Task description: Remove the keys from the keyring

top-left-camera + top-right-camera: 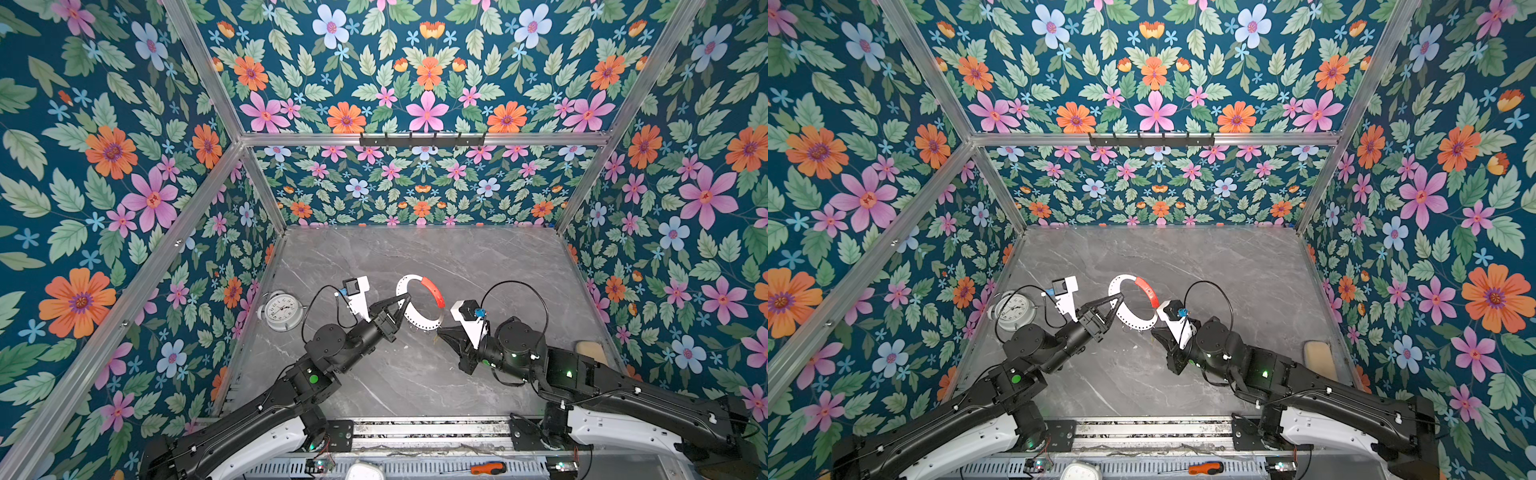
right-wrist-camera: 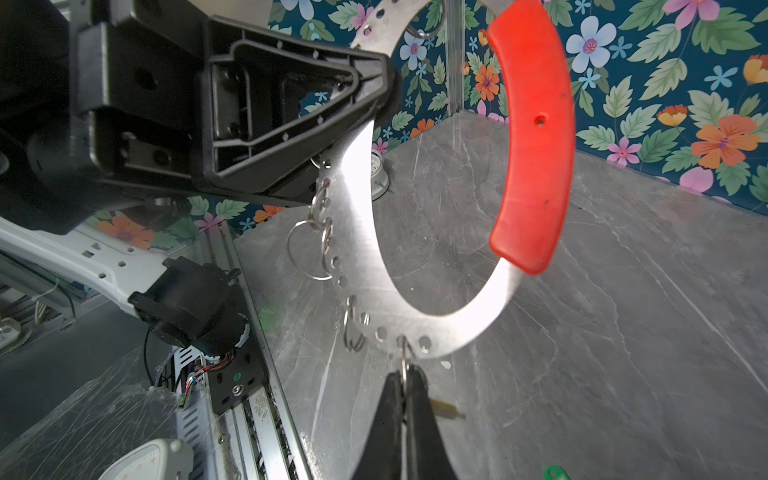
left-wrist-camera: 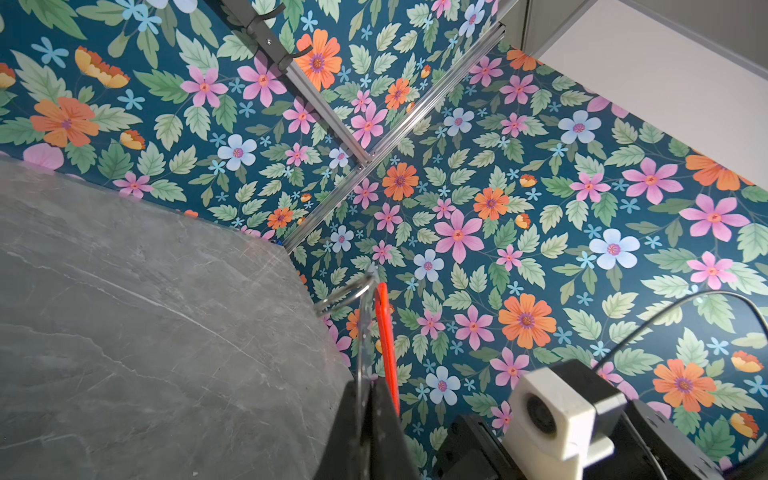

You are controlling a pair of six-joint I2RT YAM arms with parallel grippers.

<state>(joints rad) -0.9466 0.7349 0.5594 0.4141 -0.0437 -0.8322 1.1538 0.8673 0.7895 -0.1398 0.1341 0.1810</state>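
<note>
The keyring (image 1: 419, 322), a flat silvery loop with a red section (image 2: 532, 137), hangs in the air between both arms. My left gripper (image 1: 405, 297) is shut on its rim, seen edge-on in the left wrist view (image 3: 368, 384). My right gripper (image 2: 405, 374) is shut on a small split ring at the loop's lower rim, below it in both top views (image 1: 1154, 330). Other split rings (image 2: 309, 253) dangle empty. A yellowish key (image 2: 444, 409) pokes out beside my right fingers; I cannot tell whether it hangs or lies. A green key head (image 2: 555, 473) lies on the table.
A white alarm clock (image 1: 282, 309) stands at the left wall on the grey marble table (image 1: 457, 257). A beige pad (image 1: 588, 349) lies at the right wall. An orange-handled screwdriver (image 1: 488, 468) rests on the front rail. A hook rack (image 1: 422, 139) hangs on the back wall.
</note>
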